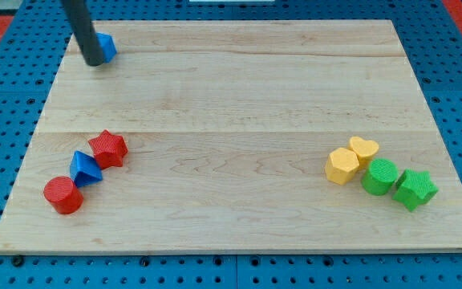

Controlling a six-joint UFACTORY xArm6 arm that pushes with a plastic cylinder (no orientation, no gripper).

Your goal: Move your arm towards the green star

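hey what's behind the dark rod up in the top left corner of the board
A blue block sits right behind my tip, peeking out on the view's right. The rod covers the rest, so its shape cannot be made out.

My tip sits at the board's top-left corner against a blue block; the green star lies near the bottom-right corner.

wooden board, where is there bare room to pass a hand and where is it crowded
The wooden board is bare across its middle, between the red star block and the yellow hexagon block, and along the view's top right of my tip. Crowded: the view's lower left cluster and lower right, around the green star block.
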